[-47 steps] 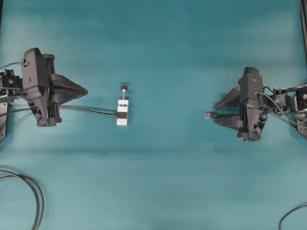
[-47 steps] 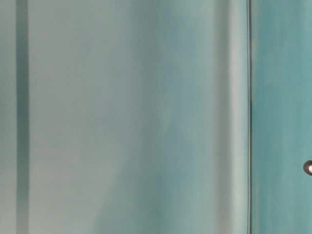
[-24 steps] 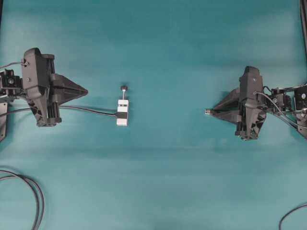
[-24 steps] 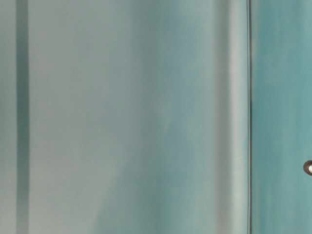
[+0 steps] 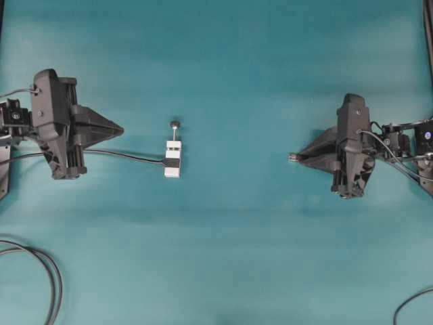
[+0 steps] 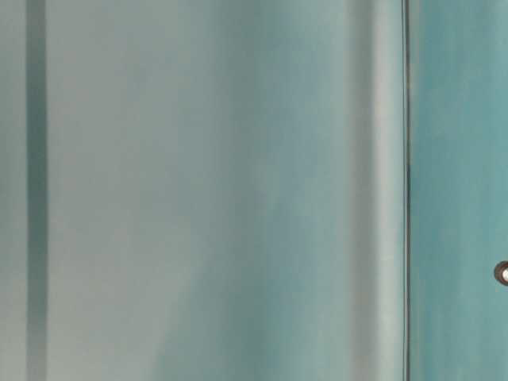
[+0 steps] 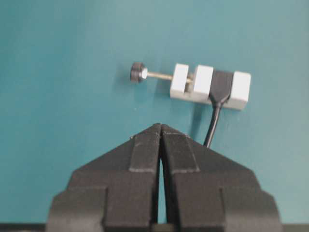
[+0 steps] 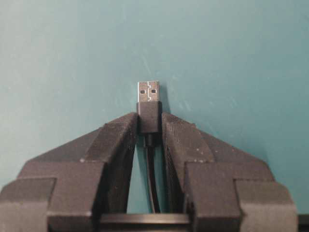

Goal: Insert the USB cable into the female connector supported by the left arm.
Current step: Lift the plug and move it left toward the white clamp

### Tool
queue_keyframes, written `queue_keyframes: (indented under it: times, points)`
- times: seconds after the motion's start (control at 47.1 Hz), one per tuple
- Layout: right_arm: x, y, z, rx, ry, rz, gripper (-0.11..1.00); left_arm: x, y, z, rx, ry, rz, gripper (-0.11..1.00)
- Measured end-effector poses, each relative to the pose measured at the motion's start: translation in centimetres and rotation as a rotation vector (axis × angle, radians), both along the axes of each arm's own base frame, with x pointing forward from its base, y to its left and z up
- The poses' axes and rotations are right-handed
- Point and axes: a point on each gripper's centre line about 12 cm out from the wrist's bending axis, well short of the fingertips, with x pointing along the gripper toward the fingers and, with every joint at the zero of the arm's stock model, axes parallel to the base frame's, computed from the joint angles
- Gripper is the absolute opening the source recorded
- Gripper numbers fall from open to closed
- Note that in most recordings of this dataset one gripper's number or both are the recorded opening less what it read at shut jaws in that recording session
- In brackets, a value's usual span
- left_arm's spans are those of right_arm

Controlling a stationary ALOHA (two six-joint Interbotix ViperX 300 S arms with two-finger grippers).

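Observation:
The female connector (image 5: 172, 160) is a small white block with a black band and a knobbed rod; it lies on the teal table left of centre, also in the left wrist view (image 7: 211, 87). My left gripper (image 5: 120, 127) is shut and empty, well to the left of the connector, its tips (image 7: 161, 126) short of it. On the right, my right gripper (image 5: 302, 157) is shut on the USB cable's black plug body (image 8: 149, 116). The grey metal plug (image 8: 148, 91) sticks out past the fingertips, pointing left (image 5: 293, 157). The cable runs back between the fingers.
A thin black cable (image 5: 115, 154) runs from the connector back under the left arm. Thicker black cords loop at the bottom left (image 5: 47, 271) and bottom right (image 5: 409, 305) corners. The table-level view shows teal and grey surface with a dark vertical line and a small round dark-rimmed thing at the right edge.
The right gripper's fingers have closed from wide apart onto the USB plug. The left gripper and the connector have not moved.

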Motion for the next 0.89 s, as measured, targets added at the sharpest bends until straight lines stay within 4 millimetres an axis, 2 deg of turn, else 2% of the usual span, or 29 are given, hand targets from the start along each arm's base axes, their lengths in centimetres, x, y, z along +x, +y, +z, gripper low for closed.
queue_keyframes:
  times: [0.149, 0.34, 0.51, 0.637, 0.829, 0.892]
  points:
    - [0.8, 0.0, 0.5, -0.002, -0.021, 0.003, 0.21, -0.3, -0.4, -1.3, 0.003, 0.005, -0.012, 0.07]
    - [2.4, -0.2, 0.9, -0.002, -0.012, -0.001, 0.21, -0.1, -2.0, -2.8, 0.014, 0.008, -0.086, 0.09]
    - [4.4, -0.2, 1.9, -0.004, -0.014, 0.001, 0.21, 0.3, -3.2, -3.8, 0.023, 0.007, -0.14, 0.17]
    - [5.6, -0.3, 2.6, -0.006, -0.032, 0.001, 0.21, 0.6, -3.5, -4.0, 0.027, -0.021, -0.154, 0.32]
    - [7.0, -0.3, 3.6, -0.007, -0.07, 0.003, 0.21, 0.5, -3.5, -4.7, 0.026, -0.01, -0.153, 0.71]
    - [7.5, -0.3, 3.9, -0.007, -0.08, 0.002, 0.21, 0.5, -3.5, -5.0, 0.026, 0.001, -0.153, 0.78]
